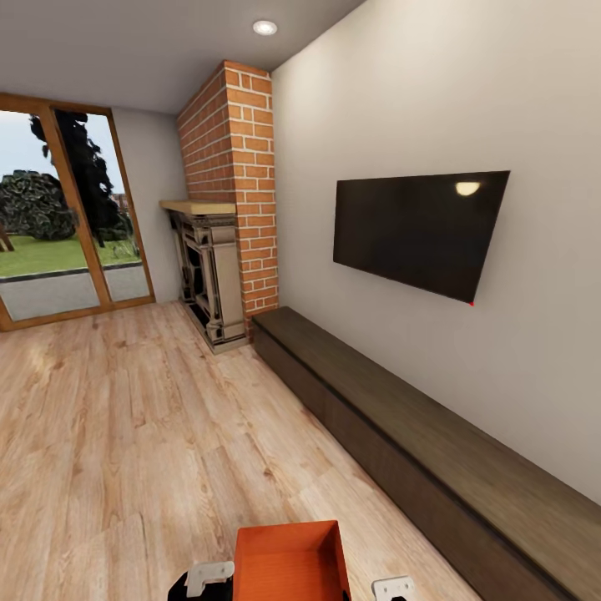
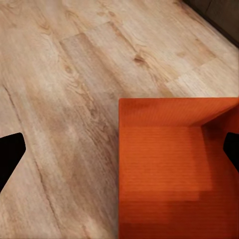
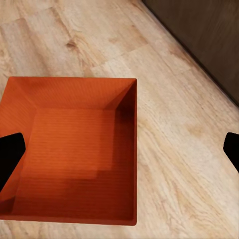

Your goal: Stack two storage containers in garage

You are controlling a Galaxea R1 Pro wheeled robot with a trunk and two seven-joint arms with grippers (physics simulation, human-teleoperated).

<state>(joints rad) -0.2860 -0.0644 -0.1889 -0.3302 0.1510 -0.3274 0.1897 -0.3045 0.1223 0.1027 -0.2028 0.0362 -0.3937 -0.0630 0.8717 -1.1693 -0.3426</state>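
Observation:
One orange-red open-top storage container (image 1: 290, 561) sits low at the near edge of the head view, over the living room's light wood plank floor (image 1: 125, 434). White wrist pieces of my left arm (image 1: 209, 576) and right arm (image 1: 392, 588) flank it. In the left wrist view my left gripper (image 2: 119, 154) stands open, its dark fingertips (image 2: 10, 159) far apart, with one side wall of the container (image 2: 174, 169) between them. My right gripper (image 3: 119, 154) is likewise open astride the opposite wall of the container (image 3: 74, 144). I cannot tell whether the box rests on the floor.
A long dark low cabinet (image 1: 434, 451) runs along the right wall under a black TV (image 1: 417, 229). A red brick fireplace (image 1: 225, 250) stands ahead, with glass doors (image 1: 58, 225) at the far left. Open plank floor stretches ahead and to the left.

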